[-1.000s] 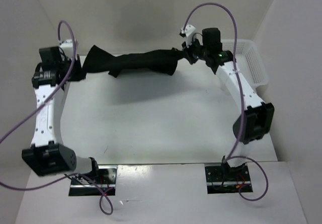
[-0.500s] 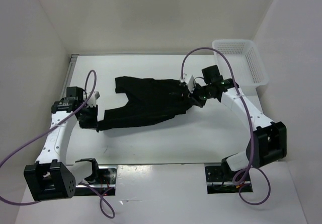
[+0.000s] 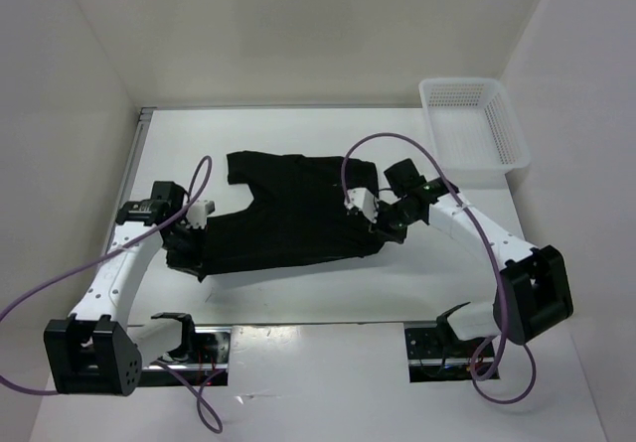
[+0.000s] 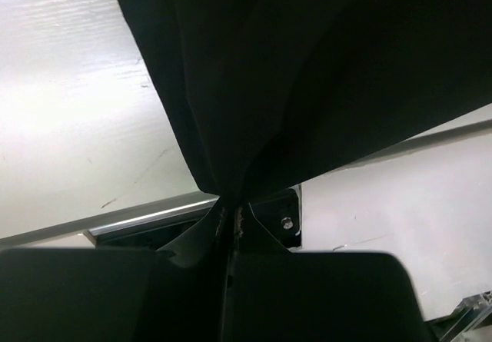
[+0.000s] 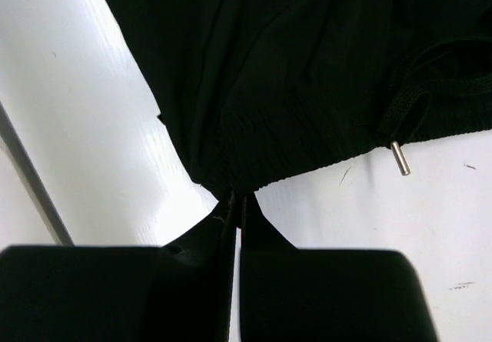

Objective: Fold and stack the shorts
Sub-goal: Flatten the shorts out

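The black shorts (image 3: pixel 283 214) lie spread across the middle of the white table, one leg reaching toward the back left. My left gripper (image 3: pixel 194 261) is shut on the near left corner of the cloth, low at the table; in the left wrist view the dark fabric (image 4: pixel 307 81) fans out from the closed tips (image 4: pixel 228 207). My right gripper (image 3: pixel 376 225) is shut on the waistband at the right edge. In the right wrist view the ribbed waistband (image 5: pixel 292 157) bunches at the closed tips (image 5: pixel 237 197), and a drawstring with a metal end (image 5: pixel 399 157) lies beside it.
A white plastic mesh basket (image 3: pixel 473 124) stands at the back right corner of the table. A metal rail (image 3: pixel 139 144) runs along the table's left edge. Purple cables loop from both arms. White walls close in on the left, back and right.
Both arms have come down and toward the near side, from holding the shorts stretched in the air at the back to laying them flat on the table. Both grips held.
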`<action>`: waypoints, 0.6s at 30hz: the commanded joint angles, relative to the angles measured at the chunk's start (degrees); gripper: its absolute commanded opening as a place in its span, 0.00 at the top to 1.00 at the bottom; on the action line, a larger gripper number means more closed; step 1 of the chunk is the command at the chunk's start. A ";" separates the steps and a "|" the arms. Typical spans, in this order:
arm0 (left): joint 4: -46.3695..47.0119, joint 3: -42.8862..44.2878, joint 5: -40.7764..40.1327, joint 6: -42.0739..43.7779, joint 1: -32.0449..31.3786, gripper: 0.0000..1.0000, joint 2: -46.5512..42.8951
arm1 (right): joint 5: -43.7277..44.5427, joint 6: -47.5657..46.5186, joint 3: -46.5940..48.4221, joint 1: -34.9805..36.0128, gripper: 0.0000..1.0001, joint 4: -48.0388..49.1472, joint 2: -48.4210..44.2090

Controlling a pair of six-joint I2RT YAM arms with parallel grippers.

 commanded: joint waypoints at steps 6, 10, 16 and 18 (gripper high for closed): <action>-4.66 0.96 2.83 0.23 -3.32 0.90 -6.27 | 8.63 -7.28 -6.10 9.43 1.00 -4.40 -2.96; -5.89 0.96 3.36 0.23 -3.32 0.62 -8.75 | 11.35 -9.03 -6.63 9.43 0.81 -4.39 -1.91; -6.41 0.96 2.22 0.23 -3.32 0.40 -11.12 | 14.60 -10.71 -7.24 9.43 0.42 -7.03 -4.62; -6.41 0.96 2.22 0.23 -3.32 0.38 -10.17 | 15.30 -9.92 -7.24 9.43 0.37 -7.65 -5.85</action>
